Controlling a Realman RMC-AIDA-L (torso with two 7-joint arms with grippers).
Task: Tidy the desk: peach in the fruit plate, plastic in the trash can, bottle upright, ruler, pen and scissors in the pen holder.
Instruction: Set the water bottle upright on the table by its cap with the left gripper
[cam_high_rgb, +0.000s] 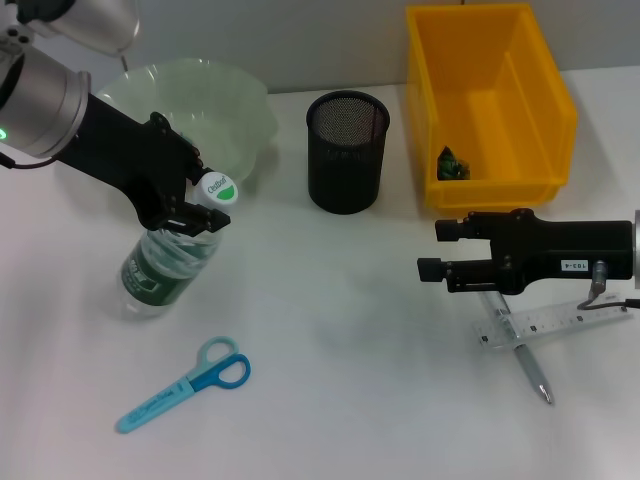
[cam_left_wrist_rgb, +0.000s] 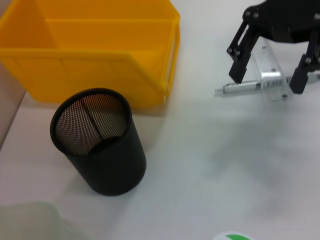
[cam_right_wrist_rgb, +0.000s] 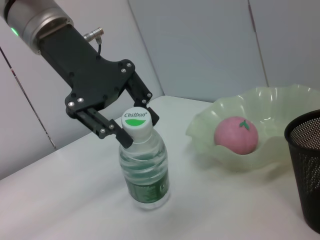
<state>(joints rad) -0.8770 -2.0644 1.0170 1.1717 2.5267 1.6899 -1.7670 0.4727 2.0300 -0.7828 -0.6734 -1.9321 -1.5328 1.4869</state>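
Note:
The clear bottle (cam_high_rgb: 165, 265) (cam_right_wrist_rgb: 144, 170) is tilted, and my left gripper (cam_high_rgb: 203, 197) (cam_right_wrist_rgb: 137, 127) is shut on its white-and-green cap. Behind it the peach (cam_right_wrist_rgb: 236, 135) lies in the pale green fruit plate (cam_high_rgb: 250, 100) (cam_right_wrist_rgb: 260, 95). Crumpled plastic (cam_high_rgb: 450, 163) sits inside the yellow trash can (cam_high_rgb: 490, 40) (cam_left_wrist_rgb: 100, 55). My right gripper (cam_high_rgb: 432, 249) (cam_left_wrist_rgb: 267, 75) hovers open just above the clear ruler (cam_high_rgb: 560, 322) (cam_left_wrist_rgb: 270, 65) and the silver pen (cam_high_rgb: 533, 375) (cam_left_wrist_rgb: 245, 87). Blue scissors (cam_high_rgb: 185, 385) lie near the front left. The black mesh pen holder (cam_high_rgb: 346, 150) (cam_left_wrist_rgb: 100, 150) holds nothing.
The pen holder stands between the fruit plate and the yellow bin at the back. White tabletop stretches between the scissors and the right arm.

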